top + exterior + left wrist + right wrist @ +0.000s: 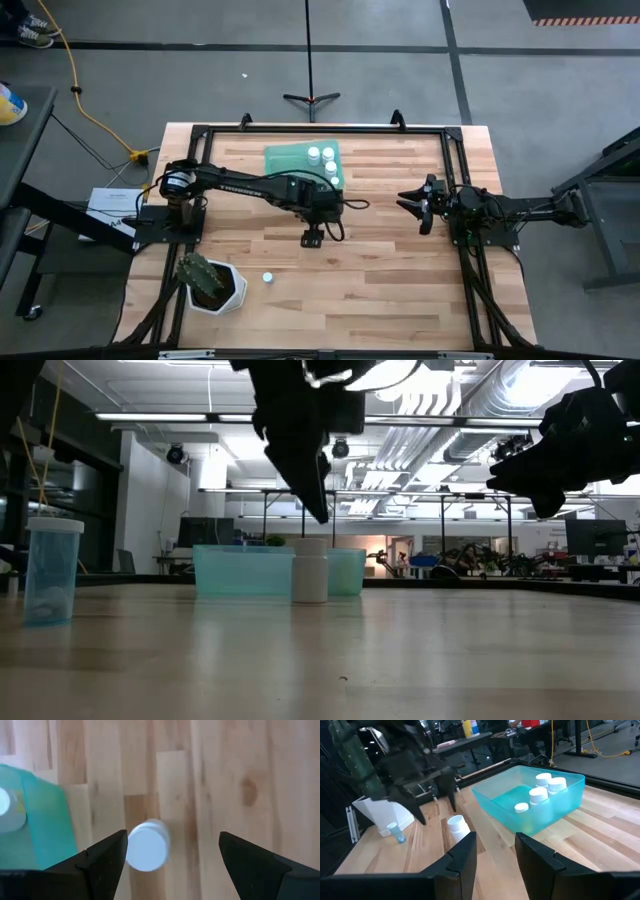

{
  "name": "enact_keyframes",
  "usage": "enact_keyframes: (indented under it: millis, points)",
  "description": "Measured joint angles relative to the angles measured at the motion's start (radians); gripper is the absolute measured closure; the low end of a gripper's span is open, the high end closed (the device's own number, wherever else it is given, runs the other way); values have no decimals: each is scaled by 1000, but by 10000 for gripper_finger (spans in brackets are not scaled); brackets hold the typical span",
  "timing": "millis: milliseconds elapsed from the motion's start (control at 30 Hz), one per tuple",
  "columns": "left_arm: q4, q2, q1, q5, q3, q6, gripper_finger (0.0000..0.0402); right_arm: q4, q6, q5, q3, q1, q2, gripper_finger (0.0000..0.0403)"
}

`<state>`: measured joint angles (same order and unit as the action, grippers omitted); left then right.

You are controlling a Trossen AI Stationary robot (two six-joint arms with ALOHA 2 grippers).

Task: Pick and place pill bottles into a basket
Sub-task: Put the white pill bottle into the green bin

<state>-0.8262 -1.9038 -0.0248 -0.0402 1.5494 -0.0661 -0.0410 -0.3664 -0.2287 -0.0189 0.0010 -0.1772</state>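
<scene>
A white pill bottle (310,572) stands upright on its base on the table, in front of the teal basket (240,572). It also shows in the left wrist view (146,847) and the right wrist view (455,825). My left gripper (318,500) hangs open above it, fingers pointing down on either side of the cap and clear of it; in the high view the gripper (312,237) hides the bottle. The basket (290,160) holds several white bottles (538,795). A blue-tinted bottle (268,277) stands near the front left. My right gripper (410,203) is open and empty at mid-right.
A white hexagonal pot with a cactus (210,283) stands at the front left, close to the blue-tinted bottle (50,570). A black frame (455,150) runs around the table's edges. Bare wood lies between the two grippers and toward the front right.
</scene>
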Motion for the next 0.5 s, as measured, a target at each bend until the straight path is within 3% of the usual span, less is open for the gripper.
enact_keyframes:
  millis: [267, 500]
  points:
    - [46, 0, 58, 2, -67, -5, 53, 0, 0, 0, 0, 0, 0, 277]
    - [93, 0, 70, 66, -134, -8, 53, 2, 0, 0, 0, 0, 0, 277]
